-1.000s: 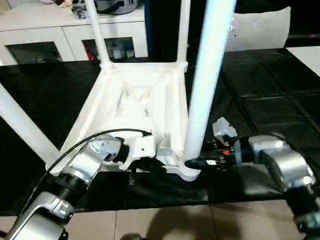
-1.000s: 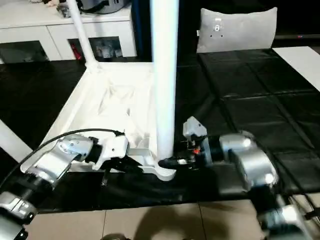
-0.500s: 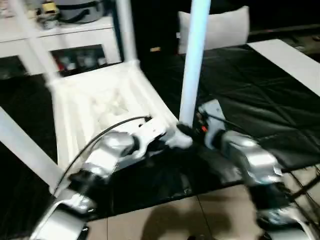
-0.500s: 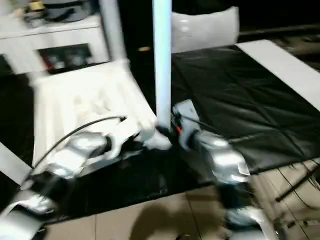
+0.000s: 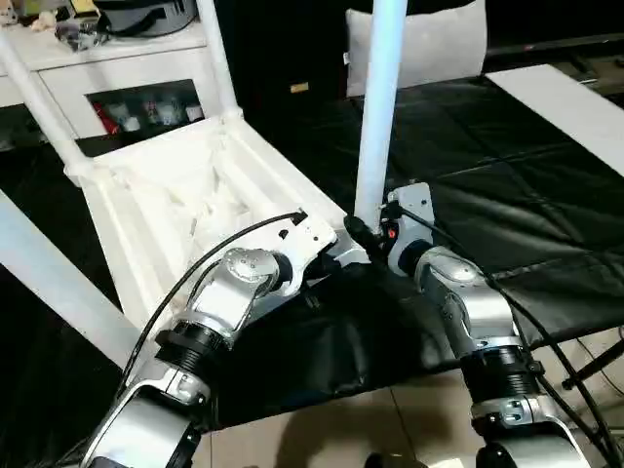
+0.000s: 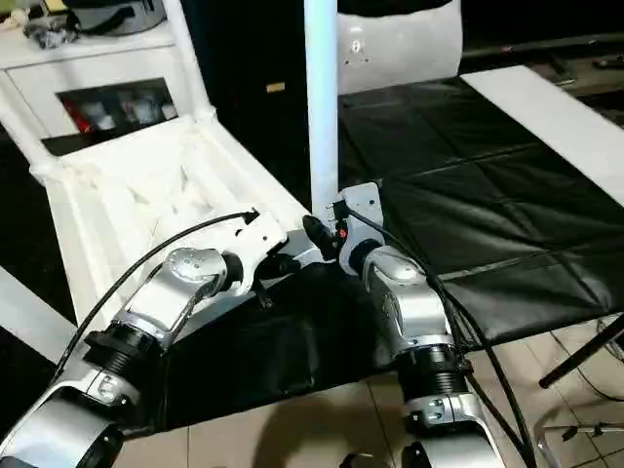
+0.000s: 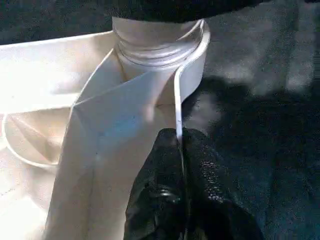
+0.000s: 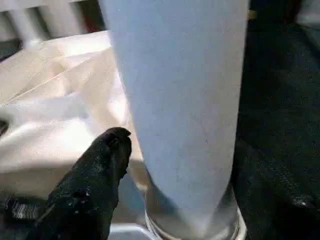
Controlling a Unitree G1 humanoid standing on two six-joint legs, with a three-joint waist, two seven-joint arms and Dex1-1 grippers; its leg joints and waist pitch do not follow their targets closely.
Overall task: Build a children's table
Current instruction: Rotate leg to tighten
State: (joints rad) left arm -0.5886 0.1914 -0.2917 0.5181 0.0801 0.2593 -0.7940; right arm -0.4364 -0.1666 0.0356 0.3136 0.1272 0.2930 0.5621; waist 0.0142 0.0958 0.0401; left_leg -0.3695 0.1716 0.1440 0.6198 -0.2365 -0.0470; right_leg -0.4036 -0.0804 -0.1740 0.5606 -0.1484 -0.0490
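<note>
Upside down on the black mat [image 5: 546,185]: white tabletop [image 5: 185,210], ribbed underside facing up, legs rising from the corner sockets. At far left, one leg [image 5: 54,283] slanting across the near corner. Further back, two more legs, far-left leg [image 5: 34,97] and far-right leg [image 5: 216,58], standing up from the rear sockets in front of a white cabinet [image 5: 117,78].

Moving to the middle: left pincer [image 7: 181,165] clamped tight on the thin raised rim of the tabletop, black fingers [image 7: 155,200] pressed either side of that edge, just short of the near corner socket [image 7: 165,55]. Silver left forearm [image 5: 229,292] angling in from the lower left, black cable looping over it.

On to the right: fourth leg [image 5: 380,107] upright in that near corner socket. Right pincer [image 8: 185,165] wrapped around the leg's base, narrow gap taken up by the tube, one black finger [image 8: 95,185] on one side and the other just visible on the opposite side. Right forearm [image 5: 458,292] coming in from below.

Behind, a grey cushion [image 5: 429,44] propped at the back of the mat.
</note>
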